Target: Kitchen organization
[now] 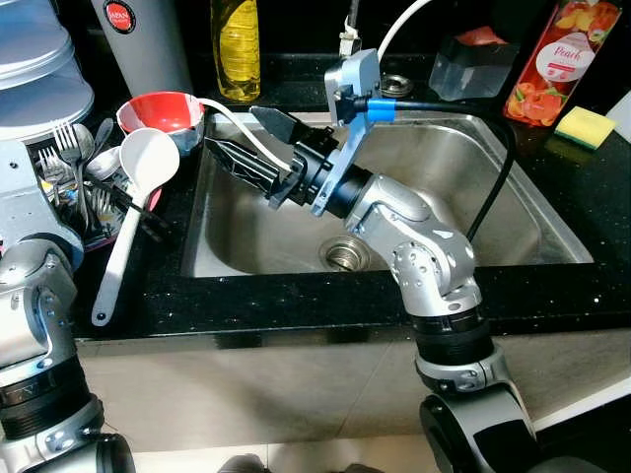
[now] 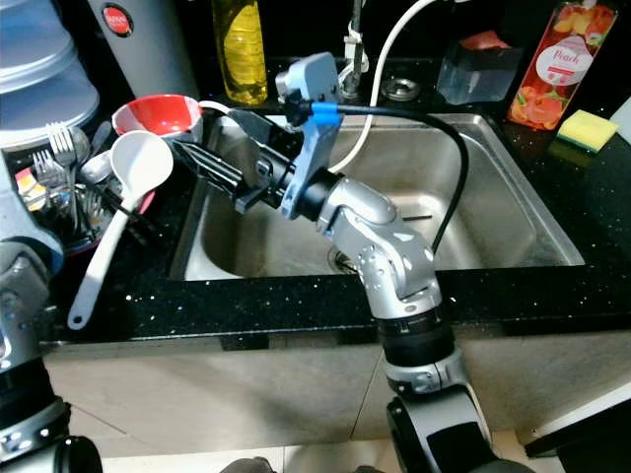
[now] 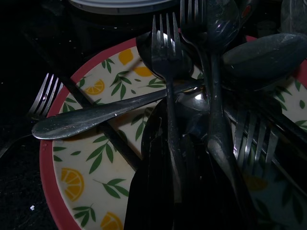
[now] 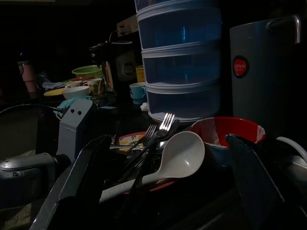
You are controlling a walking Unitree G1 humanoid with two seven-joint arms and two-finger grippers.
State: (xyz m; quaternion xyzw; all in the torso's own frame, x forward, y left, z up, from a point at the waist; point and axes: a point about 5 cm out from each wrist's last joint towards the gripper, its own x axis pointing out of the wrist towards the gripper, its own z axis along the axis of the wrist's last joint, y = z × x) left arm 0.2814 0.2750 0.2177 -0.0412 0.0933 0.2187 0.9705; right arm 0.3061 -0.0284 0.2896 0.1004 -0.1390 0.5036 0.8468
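Note:
My right gripper point(image 1: 232, 130) is open above the left end of the sink point(image 1: 552, 236), with nothing between its fingers. It points toward a red bowl point(image 1: 163, 110) and a long white ladle point(image 1: 138, 197) on the black counter. The ladle's scoop rests against the bowl and its handle runs toward the counter's front edge. Beside them a lemon-patterned plate point(image 3: 91, 163) carries several forks point(image 3: 165, 52) and spoons point(image 3: 100, 117). My left gripper point(image 3: 184, 158) is down in among this cutlery, dark in the left wrist view. The left arm point(image 1: 30, 246) is at the far left.
Stacked blue containers point(image 1: 35, 59) and a grey flask point(image 1: 143, 39) stand behind the plate. A yellow bottle point(image 1: 237, 49), the tap base point(image 1: 350, 39), a clear tub point(image 1: 473, 64), a peach bottle point(image 1: 562, 59) and a yellow sponge point(image 1: 585, 125) line the back. A drain point(image 1: 345, 254) sits in the sink floor.

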